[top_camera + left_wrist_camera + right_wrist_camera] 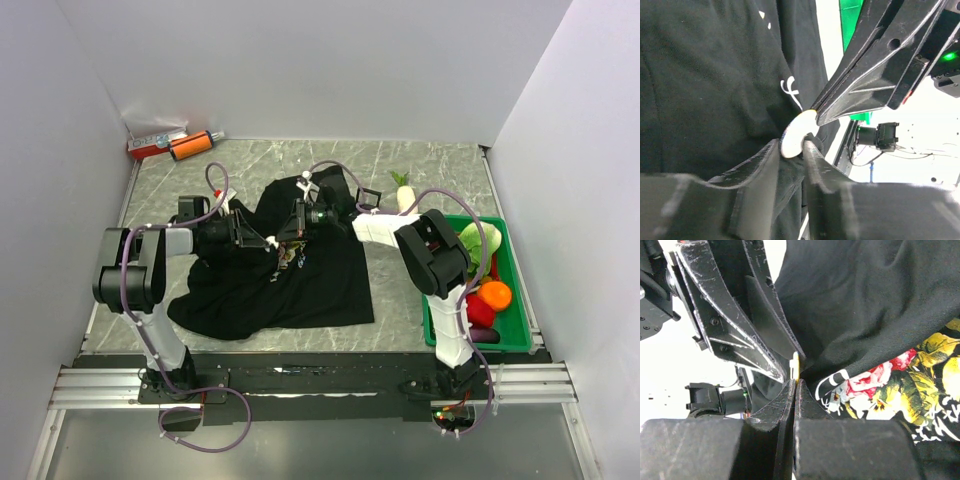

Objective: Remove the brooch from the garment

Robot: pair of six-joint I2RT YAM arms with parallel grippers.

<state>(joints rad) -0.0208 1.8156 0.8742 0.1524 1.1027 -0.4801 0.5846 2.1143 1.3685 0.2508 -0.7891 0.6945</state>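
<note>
Left gripper (790, 146) straddles the brooch (794, 134) (right gripper (821, 114) closed).

Our left arm (150, 265) reaches in from the left, with its forearm level. Our right arm (430, 250) folds back from the right to meet it near the middle. The left pincer (791, 144) holds its jaws a narrow way apart. The right pincer (795, 382) is pressed fully closed. Their tips sit nose to nose, nearly touching.
</note>
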